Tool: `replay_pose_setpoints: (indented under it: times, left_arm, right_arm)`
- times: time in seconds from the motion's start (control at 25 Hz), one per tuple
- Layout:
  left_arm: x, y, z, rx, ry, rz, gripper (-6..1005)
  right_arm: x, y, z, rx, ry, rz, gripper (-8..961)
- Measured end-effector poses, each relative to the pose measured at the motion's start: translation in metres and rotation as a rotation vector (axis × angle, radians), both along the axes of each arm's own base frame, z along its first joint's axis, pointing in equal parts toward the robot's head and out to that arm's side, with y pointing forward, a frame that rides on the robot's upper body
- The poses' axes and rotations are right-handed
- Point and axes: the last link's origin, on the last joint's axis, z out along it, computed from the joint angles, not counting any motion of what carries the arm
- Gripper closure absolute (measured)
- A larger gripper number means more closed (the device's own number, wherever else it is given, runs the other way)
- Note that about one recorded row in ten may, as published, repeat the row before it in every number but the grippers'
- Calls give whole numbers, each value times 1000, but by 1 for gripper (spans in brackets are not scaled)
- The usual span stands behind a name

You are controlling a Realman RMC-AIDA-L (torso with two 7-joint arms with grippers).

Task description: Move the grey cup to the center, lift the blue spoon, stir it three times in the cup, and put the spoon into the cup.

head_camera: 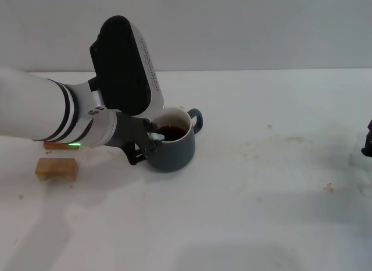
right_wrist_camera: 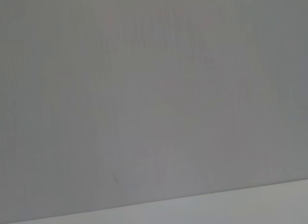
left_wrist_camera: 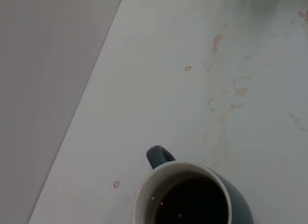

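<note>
I have the left end effector (head_camera: pixel 152 144) down at the near-left rim of the grey cup (head_camera: pixel 174 150), its dark fingers straddling the rim edge. Between the fingertips I see a pale blue sliver that I take to be the handle of the blue spoon (head_camera: pixel 156 135), not yet pinched, with its bowl end presumably down in the dark liquid, though I cannot see the bowl. The cup sits directly ahead of and touching this end effector, its loop handle pointing away to the far right. From the left wrist camera the cup (left_wrist_camera: pixel 192 197) lies just below the lens, full of brown liquid, no spoon showing in that slice.

The right end effector (head_camera: pixel 368 142) is parked well apart at the far right edge of the tabletop (head_camera: pixel 261 213); I cannot tell how its fingers stand.

My judgement on progress: the cup appears to be placed roughly mid-tabletop, so that step looks done, and the spoon is in the cup. I am about to close on the spoon. How many stirs are complete I cannot tell. Releasing the spoon is left.

Count: one cup, one spoon, and two wooden blocks behind the left end effector, a tan block (head_camera: pixel 56 168) and an orange block (head_camera: pixel 55 145) partly hidden by the arm.
</note>
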Motion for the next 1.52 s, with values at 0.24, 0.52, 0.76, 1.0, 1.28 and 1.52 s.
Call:
replay_pose_setpoints:
  times: [0.24, 0.52, 0.76, 1.0, 1.28, 1.52]
  left_arm:
    - [-1, -3, -1, 10, -9, -28, 748]
    - [0, -3, -1, 15, -9, -31, 826]
    - [7, 0, 0, 8, 11, -49, 859]
    - [17, 5, 0, -3, 68, -70, 859]
    - [29, 16, 0, -2, 82, -94, 859]
    - [22, 22, 9, 14, 142, -65, 859]
  right_arm:
    - [0, 0, 0, 0, -1, -1, 919]
    - [1, 0, 1, 1, -3, 0, 920]
    - [1, 1, 2, 1, -4, 2, 920]
    - [1, 1, 2, 1, -5, 1, 920]
    - [1, 0, 2, 1, -4, -1, 920]
    - [1, -1, 1, 1, -3, -3, 919]
